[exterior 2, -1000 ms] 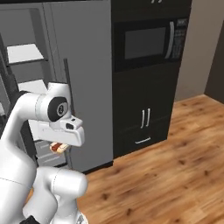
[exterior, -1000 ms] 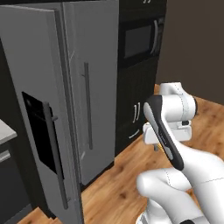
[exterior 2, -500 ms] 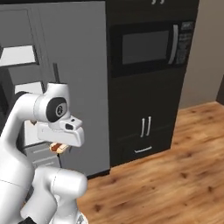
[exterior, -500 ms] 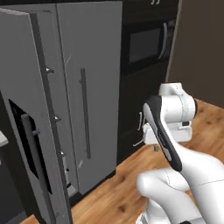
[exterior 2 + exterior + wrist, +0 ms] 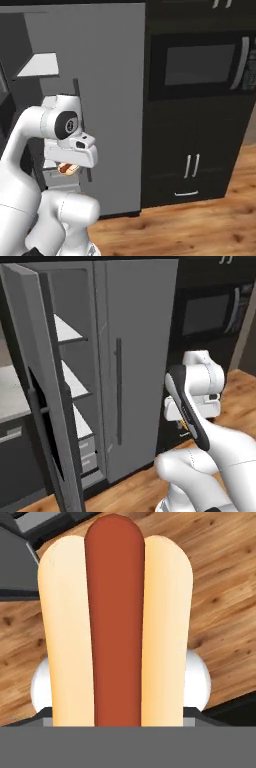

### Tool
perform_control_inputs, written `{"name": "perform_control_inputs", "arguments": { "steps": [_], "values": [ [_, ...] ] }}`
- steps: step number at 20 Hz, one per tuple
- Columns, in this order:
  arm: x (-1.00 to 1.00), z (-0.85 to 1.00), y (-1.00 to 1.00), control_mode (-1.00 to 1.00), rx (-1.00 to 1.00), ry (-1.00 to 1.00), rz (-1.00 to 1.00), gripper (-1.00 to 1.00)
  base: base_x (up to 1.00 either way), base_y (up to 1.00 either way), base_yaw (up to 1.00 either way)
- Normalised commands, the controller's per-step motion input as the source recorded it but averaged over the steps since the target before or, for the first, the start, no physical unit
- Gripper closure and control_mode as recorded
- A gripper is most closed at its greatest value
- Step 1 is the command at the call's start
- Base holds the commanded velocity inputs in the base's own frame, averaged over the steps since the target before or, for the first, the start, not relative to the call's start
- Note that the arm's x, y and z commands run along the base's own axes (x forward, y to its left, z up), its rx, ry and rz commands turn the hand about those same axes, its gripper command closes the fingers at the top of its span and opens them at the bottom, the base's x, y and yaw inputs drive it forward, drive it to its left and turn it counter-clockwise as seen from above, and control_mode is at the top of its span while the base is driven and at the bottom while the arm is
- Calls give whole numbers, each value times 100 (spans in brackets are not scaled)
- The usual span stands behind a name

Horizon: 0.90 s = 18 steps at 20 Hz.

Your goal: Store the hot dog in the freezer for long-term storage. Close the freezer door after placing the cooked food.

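The hot dog [image 5: 115,627], a tan bun with a red sausage along its middle, fills most of the hand view, with wood floor behind it. In the right base view the hot dog [image 5: 66,169] hangs just under the white hand, and my gripper [image 5: 70,164] is shut on it. The freezer door [image 5: 42,406] stands swung open at the left, seen nearly edge on, with its black dispenser panel and dark bar handle. Behind it the freezer [image 5: 72,381] is open, with white shelves and pale grey drawers [image 5: 87,451] low down. The hand is right of the freezer, in front of the fridge.
The plain grey fridge door [image 5: 140,356] is shut, with a vertical bar handle [image 5: 118,391]. Black cabinets hold a microwave [image 5: 205,67] and lower doors [image 5: 192,167] to the right. Wood floor [image 5: 190,225] lies in front. A pale counter [image 5: 10,398] sits left of the open door.
The whole scene has shifted in both base views, so the camera has moved toward the fridge; the freezer's inside now shows. The arm keeps its pose, still holding the hot dog.
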Motion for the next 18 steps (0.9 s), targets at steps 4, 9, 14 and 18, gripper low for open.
{"name": "perform_control_inputs", "arguments": {
  "steps": [4,9,14,18],
  "values": [
    [0,0,0,100,0,0,0,100,50,-41,52],
    [0,0,0,100,0,0,0,100,45,-43,56],
    [0,0,0,100,0,0,0,100,17,-37,52],
    [0,0,0,100,0,0,0,100,1,-15,31]
  ]
}}
